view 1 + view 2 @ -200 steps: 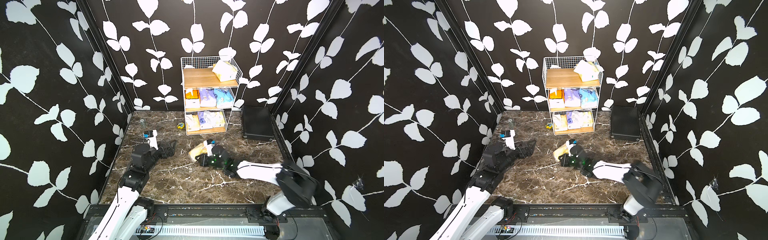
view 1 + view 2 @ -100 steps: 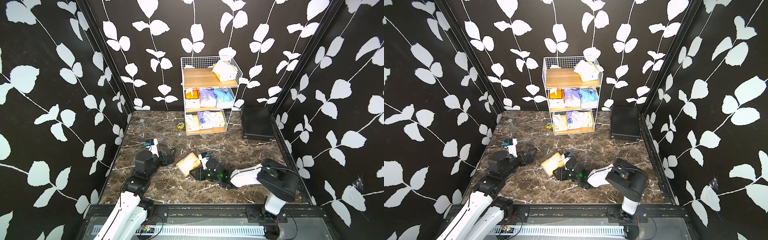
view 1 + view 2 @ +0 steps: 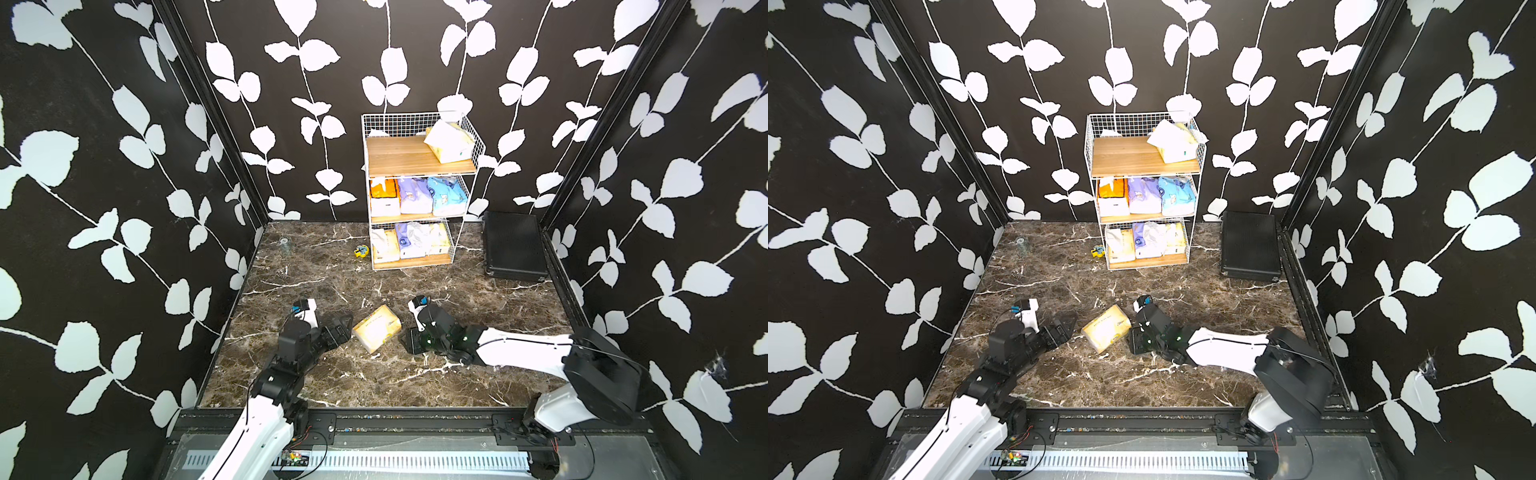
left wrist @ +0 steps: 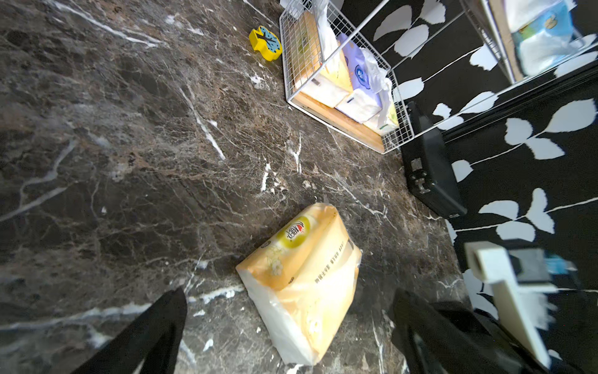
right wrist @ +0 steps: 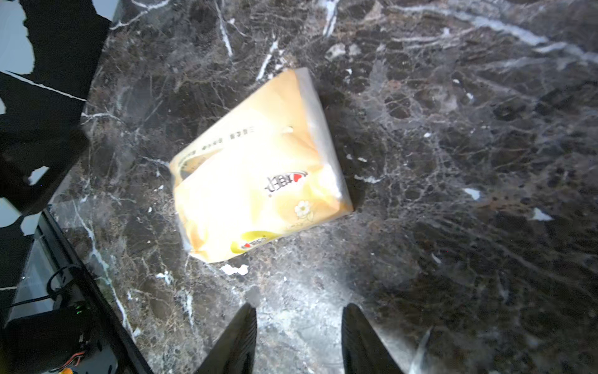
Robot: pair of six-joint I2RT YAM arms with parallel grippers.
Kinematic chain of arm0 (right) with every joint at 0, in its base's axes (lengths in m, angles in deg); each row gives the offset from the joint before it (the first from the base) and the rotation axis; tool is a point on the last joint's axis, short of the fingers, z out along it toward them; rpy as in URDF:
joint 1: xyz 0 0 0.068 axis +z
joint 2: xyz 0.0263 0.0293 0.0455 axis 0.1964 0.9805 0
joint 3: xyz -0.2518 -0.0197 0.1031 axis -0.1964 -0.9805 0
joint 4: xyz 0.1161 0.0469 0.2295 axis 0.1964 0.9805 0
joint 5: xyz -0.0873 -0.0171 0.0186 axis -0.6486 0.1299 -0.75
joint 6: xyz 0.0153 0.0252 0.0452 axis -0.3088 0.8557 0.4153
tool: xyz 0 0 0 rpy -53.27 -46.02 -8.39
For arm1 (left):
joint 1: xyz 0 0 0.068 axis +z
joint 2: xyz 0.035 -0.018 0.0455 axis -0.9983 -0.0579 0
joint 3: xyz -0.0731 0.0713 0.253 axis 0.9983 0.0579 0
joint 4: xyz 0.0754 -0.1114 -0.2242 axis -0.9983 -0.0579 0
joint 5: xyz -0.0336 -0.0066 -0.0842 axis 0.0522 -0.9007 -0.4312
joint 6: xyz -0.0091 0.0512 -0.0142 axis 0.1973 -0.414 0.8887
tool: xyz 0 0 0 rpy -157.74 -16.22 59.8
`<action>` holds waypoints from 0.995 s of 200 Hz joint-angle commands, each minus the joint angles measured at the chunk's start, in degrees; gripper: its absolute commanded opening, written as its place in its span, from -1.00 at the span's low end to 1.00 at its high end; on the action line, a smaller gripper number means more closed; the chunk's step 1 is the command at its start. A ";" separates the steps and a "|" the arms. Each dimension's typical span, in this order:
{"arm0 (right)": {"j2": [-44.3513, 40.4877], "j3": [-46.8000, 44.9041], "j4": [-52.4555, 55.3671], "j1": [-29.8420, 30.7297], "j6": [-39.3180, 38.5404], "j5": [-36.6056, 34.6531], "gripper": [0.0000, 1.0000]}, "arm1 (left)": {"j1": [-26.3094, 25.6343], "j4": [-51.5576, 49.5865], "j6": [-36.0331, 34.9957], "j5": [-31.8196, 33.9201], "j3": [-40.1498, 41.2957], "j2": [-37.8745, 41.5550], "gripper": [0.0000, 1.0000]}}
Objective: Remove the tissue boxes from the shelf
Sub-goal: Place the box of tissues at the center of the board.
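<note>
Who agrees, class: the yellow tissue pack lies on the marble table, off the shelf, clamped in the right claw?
Not clamped: the yellow tissue pack lies on the marble table, off the shelf, but free of the right claw, open just short of it, as the right wrist view shows.

both top views: mounted high at the front, tilted down toward the shelf (image 3: 419, 187); wide, whole marble floor (image 3: 374, 386). left wrist: low, near, facing shelf past yellow pack (image 4: 301, 281). right wrist: close above same pack, seen in all views.
</note>
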 commanded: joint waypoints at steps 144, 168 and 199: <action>-1.63 5.04 -0.06 -10.35 -9.66 7.73 -0.23 | -18.86 18.99 3.62 11.53 -2.93 -28.81 0.97; 0.72 5.69 -0.91 -13.36 -7.49 10.71 -0.29 | -19.83 22.79 3.41 12.33 -4.19 -34.44 0.98; 7.53 7.80 -5.21 -13.40 -5.84 14.65 -0.29 | -19.82 26.67 2.66 13.58 -5.27 -38.94 0.98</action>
